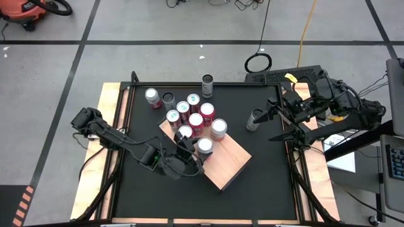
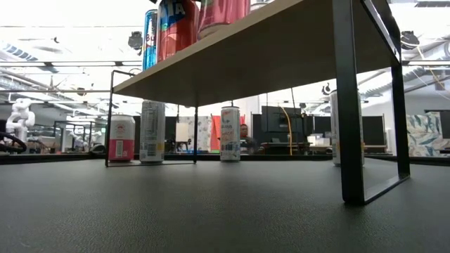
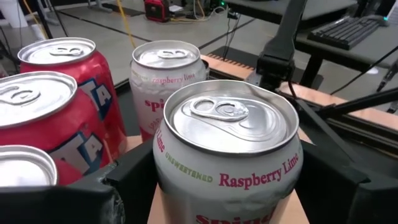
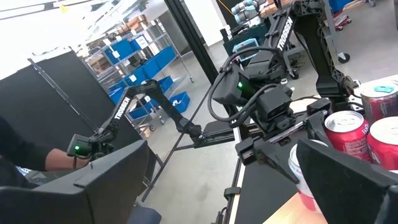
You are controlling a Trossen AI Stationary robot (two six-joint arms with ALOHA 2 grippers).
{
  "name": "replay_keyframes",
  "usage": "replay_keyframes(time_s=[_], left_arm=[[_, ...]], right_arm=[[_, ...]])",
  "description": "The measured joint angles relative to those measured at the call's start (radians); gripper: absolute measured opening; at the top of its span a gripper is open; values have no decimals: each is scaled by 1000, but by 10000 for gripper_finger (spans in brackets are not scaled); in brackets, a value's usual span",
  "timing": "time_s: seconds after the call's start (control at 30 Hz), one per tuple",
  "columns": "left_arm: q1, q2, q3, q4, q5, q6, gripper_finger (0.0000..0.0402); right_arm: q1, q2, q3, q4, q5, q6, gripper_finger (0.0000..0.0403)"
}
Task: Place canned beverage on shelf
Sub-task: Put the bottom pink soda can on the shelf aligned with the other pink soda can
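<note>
Closest in, between the blunt dark fingers of the left gripper [image 1: 203,153]: a white raspberry-lime can [image 3: 227,155], smooth cylinder with a brushed silver lid and pull tab, upright on the pale grained wooden shelf [image 1: 230,165], jaws set either side of it, contact not clear. Just beyond: glossy red cans [image 3: 56,118] and another white can [image 3: 166,84] packed close on the same slab. Farther off across the matte black table [image 1: 265,183]: right gripper [image 1: 275,126] spread wide and empty, near a lone grey can [image 1: 254,119].
</note>
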Motion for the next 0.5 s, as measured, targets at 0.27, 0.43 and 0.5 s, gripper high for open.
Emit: replay_keyframes(time_s=[0.27, 0.43, 0.5], left_arm=[[0, 0, 2, 6, -4, 0, 341], [0, 0, 2, 4, -3, 0, 342], [0, 0, 2, 4, -3, 0, 342]], right_arm=[[0, 0, 0, 0, 0, 0, 389], [0, 0, 0, 0, 0, 0, 389], [0, 0, 0, 0, 0, 0, 389]])
